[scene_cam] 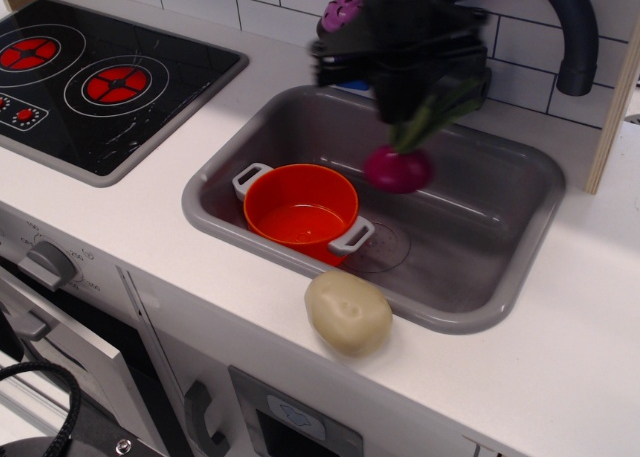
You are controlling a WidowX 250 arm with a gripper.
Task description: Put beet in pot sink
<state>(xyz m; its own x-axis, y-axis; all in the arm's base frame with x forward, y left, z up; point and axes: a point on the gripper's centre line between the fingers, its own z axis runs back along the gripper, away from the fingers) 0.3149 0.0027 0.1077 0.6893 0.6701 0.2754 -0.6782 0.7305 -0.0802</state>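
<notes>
The magenta beet point(398, 169) hangs by its dark green leaves point(425, 117) from my gripper point(415, 112), which is shut on the leaves. The beet is in the air above the grey sink point(480, 307), just right of the orange pot point(300, 212). The pot stands empty in the left part of the sink, with its two light grey handles showing. The gripper's fingertips are blurred and partly hidden by the arm body.
A beige potato-like lump point(348, 312) lies on the white counter at the sink's front edge. A purple-topped toy cupcake on a blue base point(345, 17) stands behind the sink. A black stove top point(90, 77) is at the left. A dark faucet point(575, 37) curves at the right rear.
</notes>
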